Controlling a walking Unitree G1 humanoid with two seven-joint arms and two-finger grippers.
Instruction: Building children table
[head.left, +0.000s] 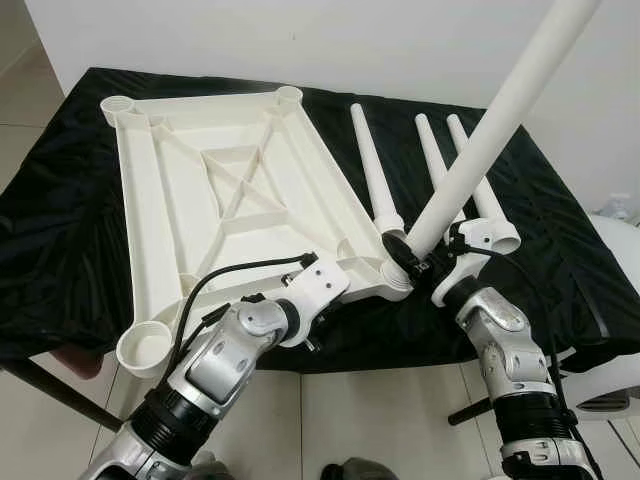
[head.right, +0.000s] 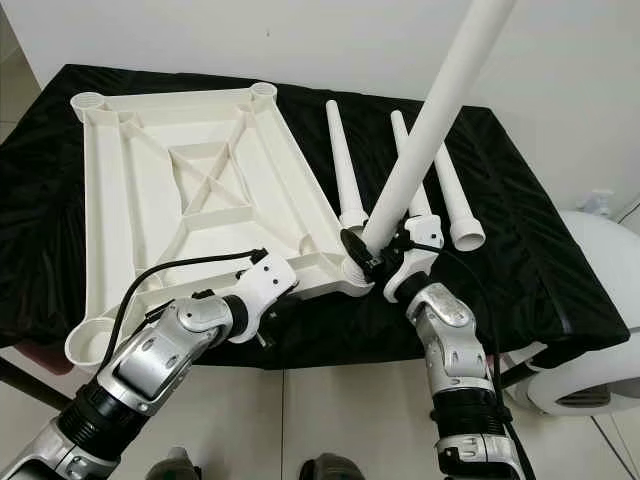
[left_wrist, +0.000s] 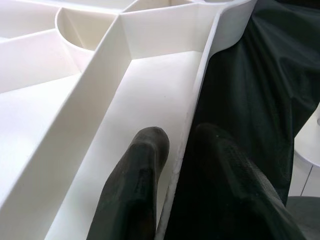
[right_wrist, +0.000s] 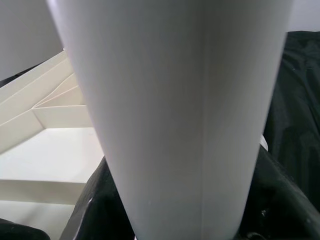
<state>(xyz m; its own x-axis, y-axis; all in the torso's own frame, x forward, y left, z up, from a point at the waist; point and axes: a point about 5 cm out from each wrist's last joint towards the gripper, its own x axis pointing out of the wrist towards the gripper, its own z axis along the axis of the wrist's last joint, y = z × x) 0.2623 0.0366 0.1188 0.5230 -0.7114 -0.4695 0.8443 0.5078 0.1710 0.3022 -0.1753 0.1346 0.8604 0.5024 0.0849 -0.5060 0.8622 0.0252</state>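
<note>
Left wrist view, left gripper (left_wrist: 172, 170) clamping tabletop (head.left: 230, 190) rim, head views, right gripper (head.left: 408, 258) gripping leg (head.left: 500, 110).

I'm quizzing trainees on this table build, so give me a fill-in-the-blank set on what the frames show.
1. The right gripper holds a white table leg at the tabletop's near right corner ____.
2. The left gripper pinches the near ____ of the upside-down tabletop.
3. The number of spare legs lying on the black cloth is ____.

Missing words: socket; rim; three
</note>
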